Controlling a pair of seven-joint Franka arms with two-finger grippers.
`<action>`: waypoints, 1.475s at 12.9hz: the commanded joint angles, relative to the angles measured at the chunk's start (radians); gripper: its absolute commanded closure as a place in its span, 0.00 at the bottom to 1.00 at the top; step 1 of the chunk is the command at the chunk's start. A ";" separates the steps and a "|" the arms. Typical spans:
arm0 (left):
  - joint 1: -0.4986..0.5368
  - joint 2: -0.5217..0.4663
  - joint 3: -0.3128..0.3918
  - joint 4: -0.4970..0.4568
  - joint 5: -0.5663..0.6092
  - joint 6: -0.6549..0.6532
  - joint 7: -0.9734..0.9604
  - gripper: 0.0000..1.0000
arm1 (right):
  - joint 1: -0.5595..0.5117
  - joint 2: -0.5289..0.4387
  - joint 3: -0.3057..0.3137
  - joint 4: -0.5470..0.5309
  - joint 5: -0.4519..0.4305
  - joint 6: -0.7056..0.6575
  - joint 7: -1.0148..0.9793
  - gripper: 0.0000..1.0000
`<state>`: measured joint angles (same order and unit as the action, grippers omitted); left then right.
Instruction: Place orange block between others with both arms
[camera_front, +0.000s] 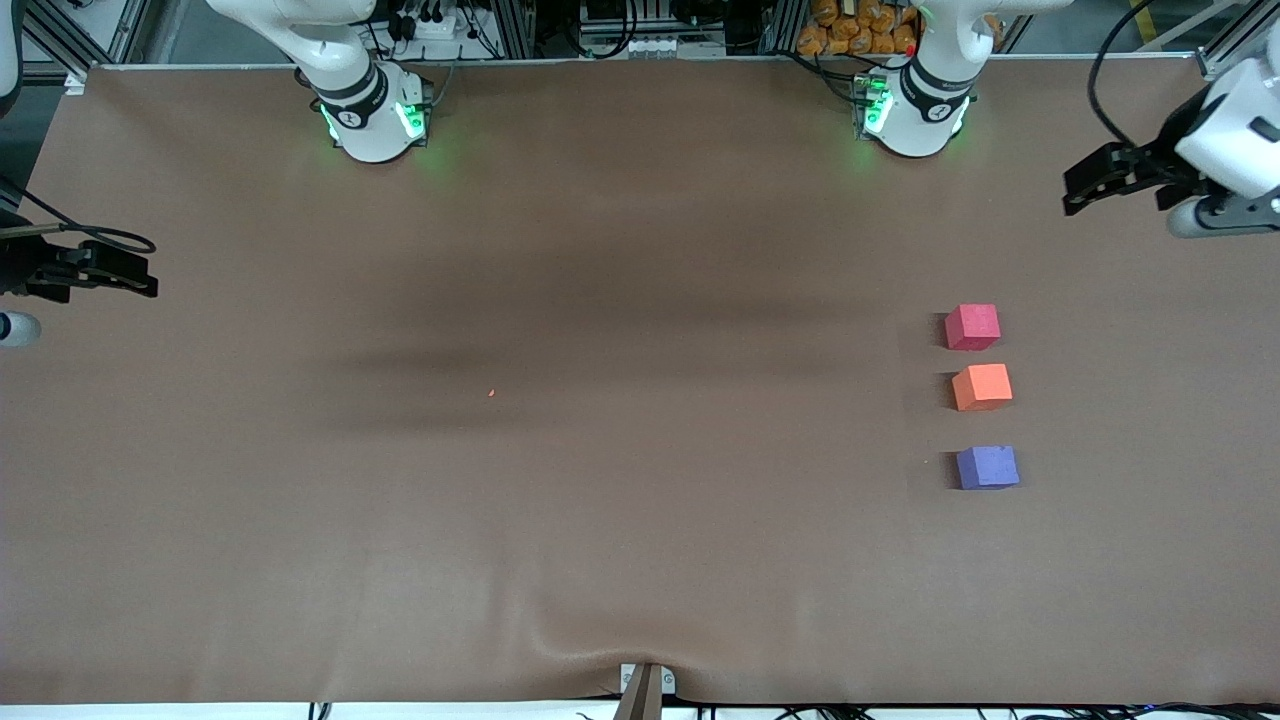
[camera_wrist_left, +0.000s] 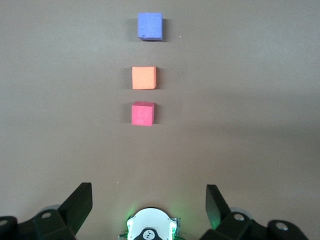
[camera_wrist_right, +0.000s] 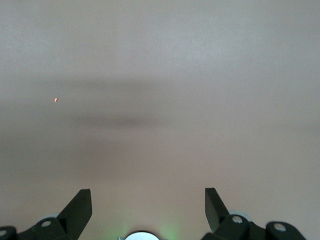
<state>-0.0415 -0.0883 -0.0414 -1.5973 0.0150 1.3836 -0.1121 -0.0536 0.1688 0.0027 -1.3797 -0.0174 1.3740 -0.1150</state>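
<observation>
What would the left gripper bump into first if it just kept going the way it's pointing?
Probably the table top: the open left gripper points down at bare table, farther from the camera than the pinkish-red block. Depth is uncertain.

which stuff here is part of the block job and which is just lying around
Part of the job:
- small matte orange cube, already between the other two
- pinkish-red matte cube
- purple-blue matte cube
- left gripper, open, waiting at the left arm's end
- right gripper, open, waiting at the right arm's end

Just lying about:
- tiny orange speck on the brown table cover

Robot lab: alu-frame rig (camera_front: 90, 35), cables (camera_front: 620, 30)
</observation>
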 joint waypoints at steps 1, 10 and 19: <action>-0.005 -0.065 0.026 -0.046 -0.013 0.000 0.035 0.00 | -0.003 -0.003 0.007 0.016 -0.001 -0.024 0.006 0.00; -0.003 -0.030 0.015 -0.003 -0.049 0.023 0.043 0.00 | -0.003 -0.002 0.005 0.016 -0.003 -0.024 0.003 0.00; 0.008 0.057 0.017 0.046 -0.052 0.026 0.057 0.00 | -0.003 -0.003 0.005 0.016 -0.003 -0.024 0.003 0.00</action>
<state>-0.0393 -0.0818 -0.0225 -1.6120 -0.0182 1.4132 -0.0776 -0.0536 0.1683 0.0028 -1.3784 -0.0174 1.3655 -0.1150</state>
